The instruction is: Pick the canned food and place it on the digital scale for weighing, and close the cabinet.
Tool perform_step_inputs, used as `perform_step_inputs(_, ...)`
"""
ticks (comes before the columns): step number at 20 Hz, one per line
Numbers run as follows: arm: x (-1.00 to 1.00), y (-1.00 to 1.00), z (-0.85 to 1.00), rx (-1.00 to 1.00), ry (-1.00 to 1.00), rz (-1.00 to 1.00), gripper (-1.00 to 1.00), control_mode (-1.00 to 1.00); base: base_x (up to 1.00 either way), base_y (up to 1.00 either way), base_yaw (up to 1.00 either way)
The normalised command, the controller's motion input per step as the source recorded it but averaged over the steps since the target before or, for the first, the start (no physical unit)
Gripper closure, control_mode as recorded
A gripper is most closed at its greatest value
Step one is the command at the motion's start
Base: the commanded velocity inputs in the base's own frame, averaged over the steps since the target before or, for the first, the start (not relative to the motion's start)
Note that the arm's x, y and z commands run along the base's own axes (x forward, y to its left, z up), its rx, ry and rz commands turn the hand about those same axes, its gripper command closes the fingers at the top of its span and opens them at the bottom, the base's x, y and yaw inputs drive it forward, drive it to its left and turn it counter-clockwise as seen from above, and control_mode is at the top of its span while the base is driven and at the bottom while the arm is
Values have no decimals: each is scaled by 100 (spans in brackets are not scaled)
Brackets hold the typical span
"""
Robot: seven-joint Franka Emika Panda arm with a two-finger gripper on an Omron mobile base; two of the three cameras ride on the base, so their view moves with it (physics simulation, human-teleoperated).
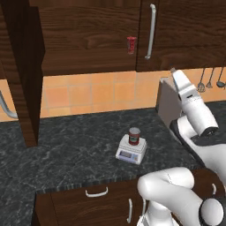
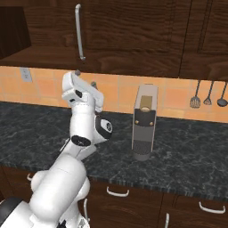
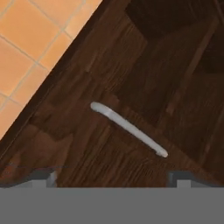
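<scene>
Spread wide and holding nothing, the tool [image 3: 114,179] faces the cabinet [image 3: 144,65] and its silver bar handle [image 3: 129,128]. Below on the dark tabletop [image 1: 66,145], the canned food [image 1: 134,136] stands upright on the digital scale [image 1: 131,150]; its red label cannot be read.

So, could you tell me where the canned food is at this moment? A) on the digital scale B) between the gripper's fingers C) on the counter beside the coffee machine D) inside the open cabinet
A: the canned food stands upright on the digital scale, on the counter.
</scene>
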Motion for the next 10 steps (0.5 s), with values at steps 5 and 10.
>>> perform_step_inputs(5,-100,100,57,-35,0,1,-100,-100,0,0,0)
perform_step_inputs(10,-38,100,-15,-2,-3,0,-100,-100,0,0,0)
